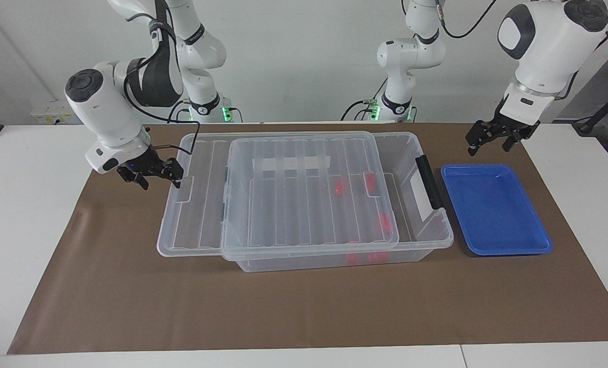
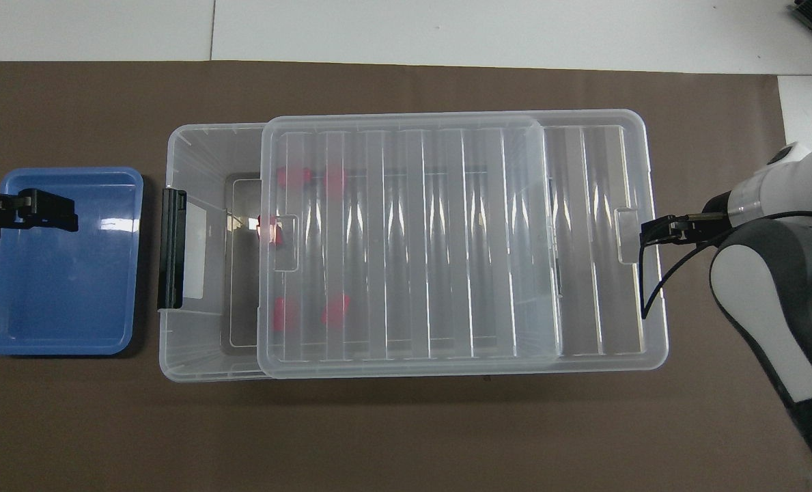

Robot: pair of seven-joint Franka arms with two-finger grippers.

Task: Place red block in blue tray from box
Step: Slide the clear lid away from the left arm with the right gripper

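The clear box (image 1: 426, 240) (image 2: 194, 143) sits mid-table with several red blocks (image 1: 384, 222) (image 2: 281, 313) inside, seen through its ribbed lid (image 1: 283, 204) (image 2: 446, 239). The lid lies shifted toward the right arm's end and overhangs the box there. A strip of the box beside the blue tray (image 1: 493, 209) (image 2: 57, 287) is uncovered. My right gripper (image 1: 159, 184) (image 2: 675, 227) is open, with one finger at the lid's end tab. Over the tray, my left gripper (image 1: 489, 145) (image 2: 30, 210) waits open and empty.
A black latch (image 1: 429, 181) (image 2: 171, 249) stands on the box's end wall facing the tray. A brown mat (image 1: 283, 306) covers the table under everything. A thin black cable (image 2: 651, 287) loops from the right gripper over the lid's overhanging end.
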